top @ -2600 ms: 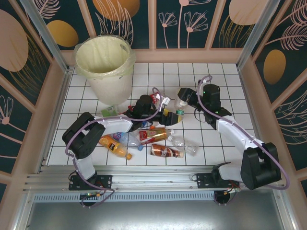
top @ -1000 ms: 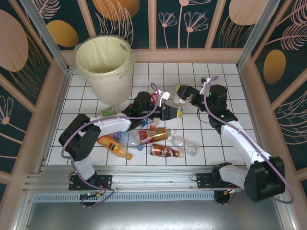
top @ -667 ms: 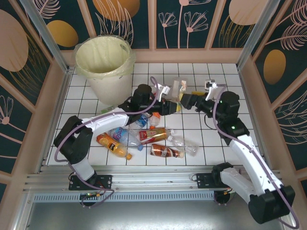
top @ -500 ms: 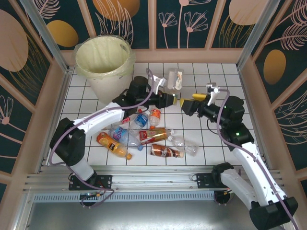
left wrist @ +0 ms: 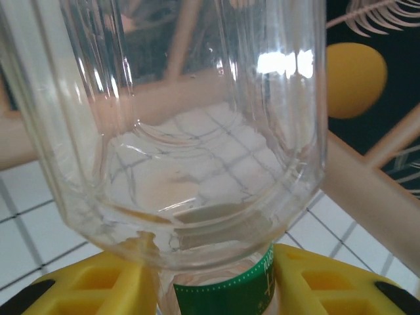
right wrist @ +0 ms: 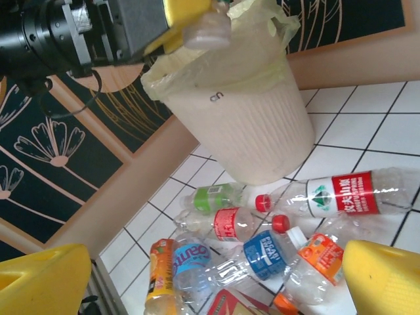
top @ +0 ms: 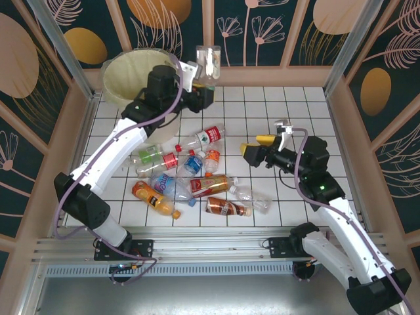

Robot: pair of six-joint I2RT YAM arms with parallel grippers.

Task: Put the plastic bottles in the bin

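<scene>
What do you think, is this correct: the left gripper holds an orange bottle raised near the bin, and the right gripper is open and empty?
Not quite: the bottle is not orange. The left gripper holds a clear bottle with a green label, as the left wrist view shows. The rest is correct: it is raised near the bin, and the right gripper is open and empty.

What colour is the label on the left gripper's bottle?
Green: the label on the bottle shows best in the left wrist view.

Clear bottle [left wrist: 184, 118] cropped at top; bin [top: 121, 82] partly behind arm [top: 111, 149].
</scene>
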